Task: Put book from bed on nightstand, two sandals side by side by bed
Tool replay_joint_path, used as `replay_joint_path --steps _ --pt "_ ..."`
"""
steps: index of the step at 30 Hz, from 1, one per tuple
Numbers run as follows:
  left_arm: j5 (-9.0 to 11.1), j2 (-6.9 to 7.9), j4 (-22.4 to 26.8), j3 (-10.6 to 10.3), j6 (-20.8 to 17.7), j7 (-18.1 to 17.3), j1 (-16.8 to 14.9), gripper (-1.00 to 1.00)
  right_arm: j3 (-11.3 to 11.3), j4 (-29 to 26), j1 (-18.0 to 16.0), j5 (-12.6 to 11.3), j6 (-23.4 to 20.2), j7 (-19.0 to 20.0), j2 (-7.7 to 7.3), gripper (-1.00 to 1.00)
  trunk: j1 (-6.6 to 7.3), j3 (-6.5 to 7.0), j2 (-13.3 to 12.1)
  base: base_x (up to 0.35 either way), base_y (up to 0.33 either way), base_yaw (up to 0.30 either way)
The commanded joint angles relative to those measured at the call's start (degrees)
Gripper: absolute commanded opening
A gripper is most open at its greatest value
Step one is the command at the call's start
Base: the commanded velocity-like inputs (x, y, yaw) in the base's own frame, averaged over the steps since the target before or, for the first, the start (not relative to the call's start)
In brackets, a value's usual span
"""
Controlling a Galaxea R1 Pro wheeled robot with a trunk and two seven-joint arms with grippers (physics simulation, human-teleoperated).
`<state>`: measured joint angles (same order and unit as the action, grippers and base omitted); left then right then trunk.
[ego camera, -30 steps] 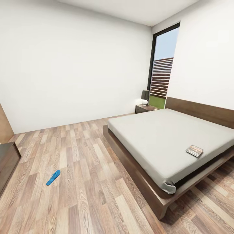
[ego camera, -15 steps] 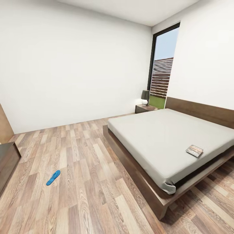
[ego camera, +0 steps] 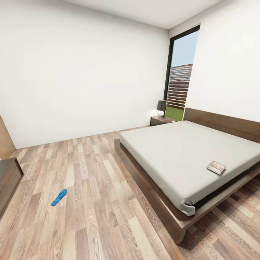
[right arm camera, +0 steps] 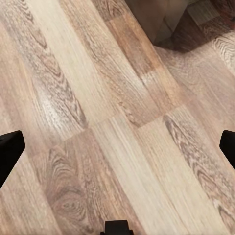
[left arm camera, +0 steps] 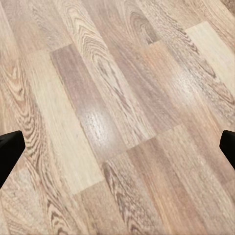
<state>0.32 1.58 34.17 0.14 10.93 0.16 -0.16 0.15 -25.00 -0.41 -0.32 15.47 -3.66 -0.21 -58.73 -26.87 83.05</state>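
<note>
In the head view the bed [ego camera: 187, 151] fills the right half of the bedroom, with the book [ego camera: 216, 167] lying flat on the mattress near one long side. A nightstand [ego camera: 161, 120] with a dark-shaded lamp [ego camera: 161, 107] stands beside the headboard by the window. One blue sandal [ego camera: 59, 197] lies on the wood floor at the lower left, well away from the bed. In the left wrist view my left gripper [left arm camera: 117, 154] is open over bare planks, its dark fingertips [left arm camera: 10, 149] at the picture's sides. My right gripper [right arm camera: 117, 152] is open over floor too.
A dark cabinet [ego camera: 7, 178] stands against the left wall. A tall dark-framed window [ego camera: 179, 77] is behind the nightstand. In the right wrist view the bed frame's corner [right arm camera: 159, 17] casts a shadow on the planks. Open wood floor lies between the sandal and the bed.
</note>
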Motion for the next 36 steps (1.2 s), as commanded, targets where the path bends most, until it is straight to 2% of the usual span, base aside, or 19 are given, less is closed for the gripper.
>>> replay_joint_path --steps 1,19,36 --pt "0.03 0.00 0.00 0.02 0.15 0.02 -0.02 1.00 0.03 0.04 -0.03 -0.03 0.18 -0.12 -0.01 1.00 0.00 -0.05 0.03 0.000 0.000 0.000" --pt "0.03 -0.03 -0.06 -0.08 0.15 0.02 -0.02 1.00 0.03 0.21 -0.03 0.08 0.25 -0.12 0.03 1.00 0.00 -0.05 0.03 0.000 0.000 0.008" --pt "-0.05 -0.08 -1.22 -0.13 0.31 0.02 -0.02 1.00 0.03 0.30 -0.03 0.14 0.26 -0.12 0.05 1.00 0.00 -0.05 0.03 0.000 0.000 0.214"
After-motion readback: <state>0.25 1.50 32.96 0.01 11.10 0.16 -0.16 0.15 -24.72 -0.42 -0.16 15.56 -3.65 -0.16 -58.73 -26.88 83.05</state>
